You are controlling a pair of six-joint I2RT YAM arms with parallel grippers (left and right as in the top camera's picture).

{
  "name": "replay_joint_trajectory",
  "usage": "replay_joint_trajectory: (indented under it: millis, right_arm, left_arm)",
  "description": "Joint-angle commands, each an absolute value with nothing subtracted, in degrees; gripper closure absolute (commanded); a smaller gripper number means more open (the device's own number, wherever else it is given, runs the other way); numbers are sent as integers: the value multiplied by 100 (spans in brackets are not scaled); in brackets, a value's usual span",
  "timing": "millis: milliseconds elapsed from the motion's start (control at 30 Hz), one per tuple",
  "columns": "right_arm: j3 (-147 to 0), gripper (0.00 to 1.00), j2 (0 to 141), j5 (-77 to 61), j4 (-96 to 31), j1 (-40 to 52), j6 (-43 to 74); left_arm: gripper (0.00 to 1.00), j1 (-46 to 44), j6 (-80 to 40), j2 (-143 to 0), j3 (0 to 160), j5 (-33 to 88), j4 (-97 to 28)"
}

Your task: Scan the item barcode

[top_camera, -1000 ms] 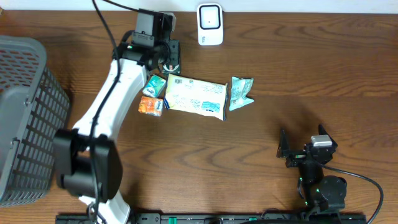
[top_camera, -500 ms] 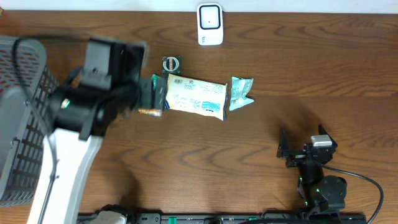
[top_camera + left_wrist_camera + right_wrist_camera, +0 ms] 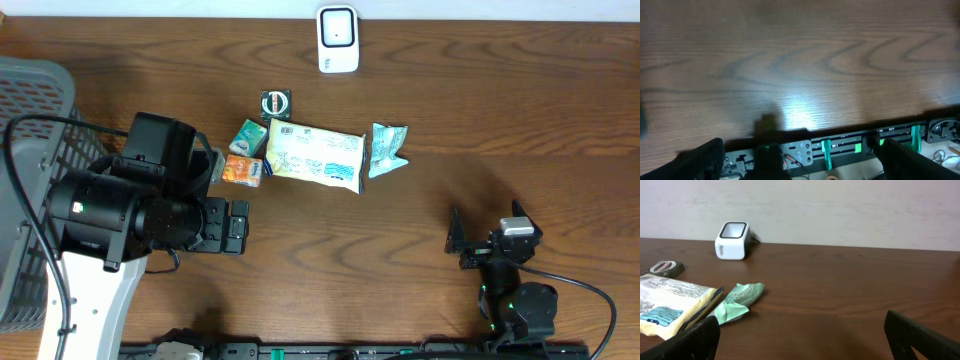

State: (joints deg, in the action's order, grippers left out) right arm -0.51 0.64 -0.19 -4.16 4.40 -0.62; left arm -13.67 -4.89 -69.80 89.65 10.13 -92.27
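Altogether five items [image 3: 313,155], one scanner [image 3: 338,38], one basket [image 3: 50,110]; left tool [image 3: 802,145] and right tool [image 3: 800,320] both apart, empty.

text: none legible | white packet [image 3: 314,156]: print too small to read

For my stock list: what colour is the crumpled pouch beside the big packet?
Mint green pouch; clearest in right wrist view.
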Motion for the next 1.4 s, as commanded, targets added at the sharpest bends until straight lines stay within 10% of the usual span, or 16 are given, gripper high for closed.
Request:
replay_joint_trajectory:
  millis: [0, 1367]
  right_arm:
    - [-32, 1, 40, -14, -429, 438, -3]
    - [-32, 1, 40, -14, -429, 438, -3]
  left_arm:
    - [2, -1363, -692, -6866, 8888, 974, -9623]
    - [2, -1363, -1704, -2491, 6982, 366, -8549]
